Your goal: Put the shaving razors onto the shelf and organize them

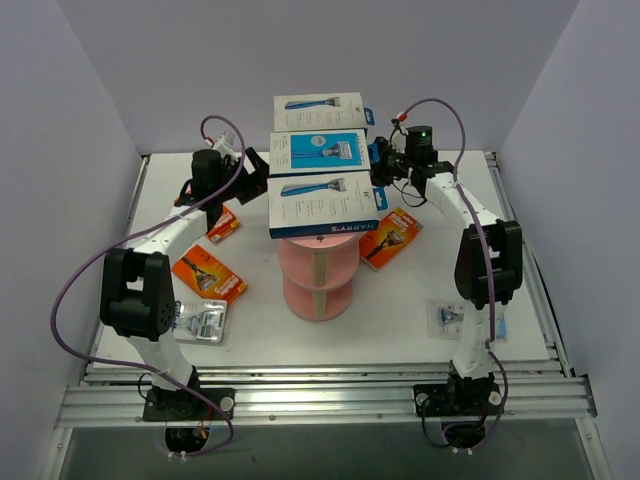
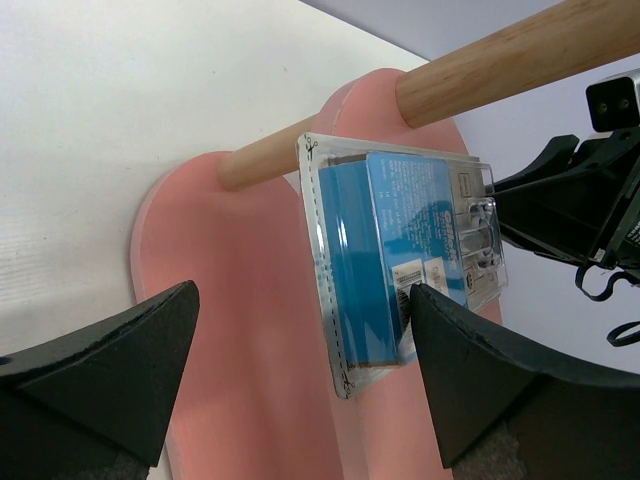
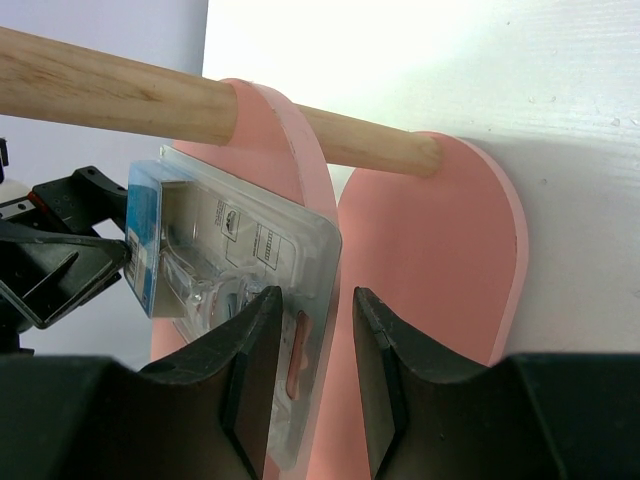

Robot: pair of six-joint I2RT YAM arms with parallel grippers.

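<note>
From above, a white box with a blue panel is seen on the top tier of the shelf (image 1: 318, 290) between two white boxes (image 1: 325, 205), with the left gripper (image 1: 250, 165) and right gripper (image 1: 383, 168) at its two ends and orange cards (image 1: 208, 275) lying on the table (image 1: 400, 330). In the left wrist view the jaws are spread wide and empty, a blister pack just ahead. In the right wrist view the fingers are part open at the pack's end – the placing step, it is judged – so a straight retreat is called for next, without the pack being dragged.
</note>
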